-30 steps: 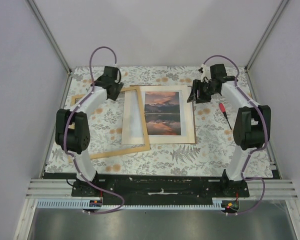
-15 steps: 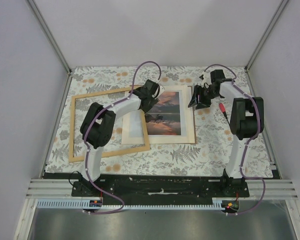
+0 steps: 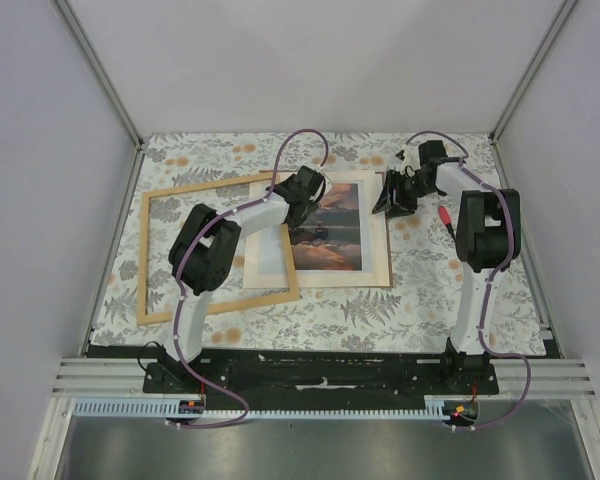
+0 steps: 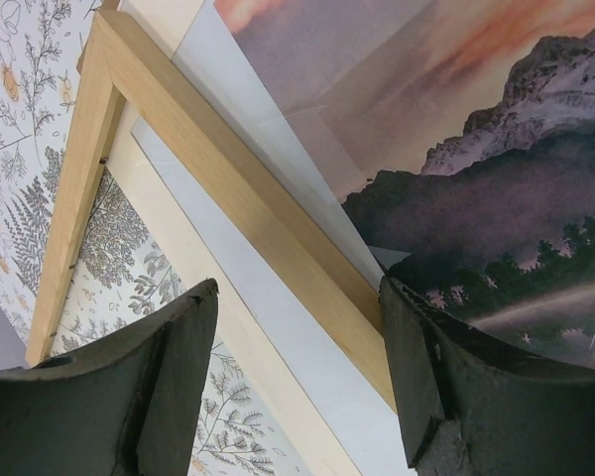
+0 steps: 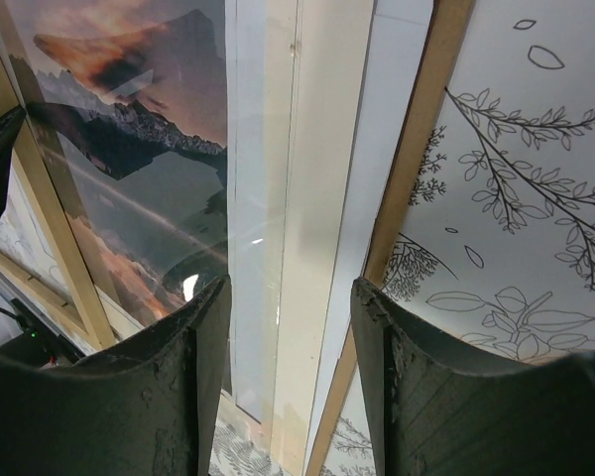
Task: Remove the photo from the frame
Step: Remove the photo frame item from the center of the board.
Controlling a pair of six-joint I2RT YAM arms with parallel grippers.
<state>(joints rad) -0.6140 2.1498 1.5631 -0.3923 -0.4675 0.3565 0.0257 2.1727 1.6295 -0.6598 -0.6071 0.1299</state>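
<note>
1. The photo [image 3: 325, 228] lies flat mid-table, stacked with the cream mat [image 3: 376, 268]. The frame [image 4: 258, 203] has one strip across the photo's left margin, so dragging the paper out could crease it.
2. The left gripper [image 3: 302, 193], wide and empty, straddles that strip and may pinch wood instead.
3. The right gripper [image 3: 392, 195], open and empty, is over the stack's right edge and may lift the mat too.

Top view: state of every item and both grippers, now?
frame: lying flat, empty, right strip across the photo's left side.
photo: flat, face up, partly under that strip.
cream mat: flat, border showing right of and below the photo.
left gripper: jaws open, above strip and photo, empty.
right gripper: jaws open, above the mat's right border, empty.
</note>
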